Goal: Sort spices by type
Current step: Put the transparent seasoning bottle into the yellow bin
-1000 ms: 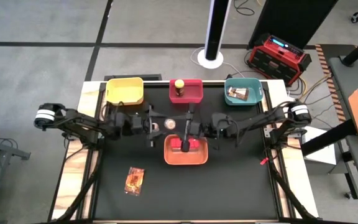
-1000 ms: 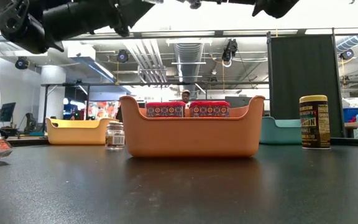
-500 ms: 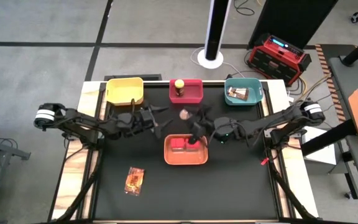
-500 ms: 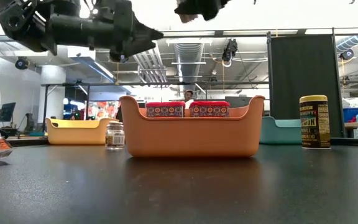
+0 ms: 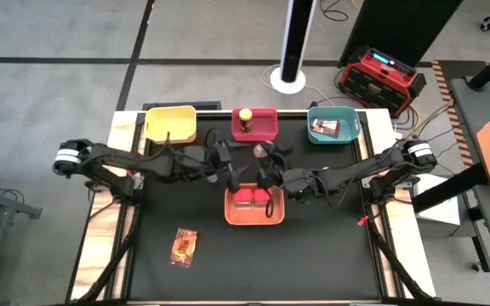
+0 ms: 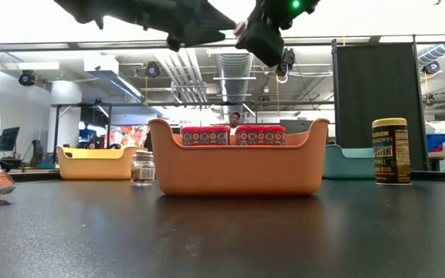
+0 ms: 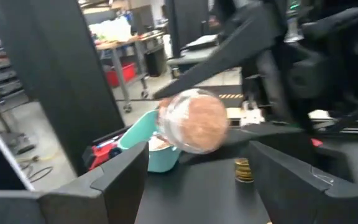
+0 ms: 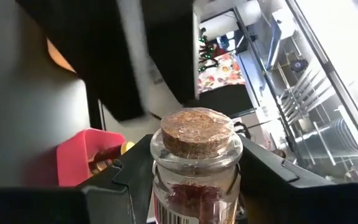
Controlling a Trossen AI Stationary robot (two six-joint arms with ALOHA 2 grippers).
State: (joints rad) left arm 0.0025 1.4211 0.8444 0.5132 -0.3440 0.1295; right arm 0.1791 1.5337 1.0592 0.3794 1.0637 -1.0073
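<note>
Fingers point(image 8: 126, 180) of right gripper point(image 8: 194, 186) flank the shaker point(image 8: 196, 158).

a robotics lab or workshop: exposed ceiling ducts point(image 6: 234, 66), black curtain partitions point(image 6: 375, 81), workbenches point(image 7: 126, 46), grey floor point(image 5: 49, 93), a red power unit point(image 5: 379, 78) with cables.

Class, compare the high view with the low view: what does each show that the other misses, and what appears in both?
Only the high view shows the red tray holding the yellow-lidded jar, the packet in the teal tray, and which arm is which.

Only the low view shows the small clear shaker standing on the table beside the orange tray, and the room behind.

Both show the two red tubs in the orange tray, the yellow tray, the loose packet, and the arms meeting above the orange tray.
</note>
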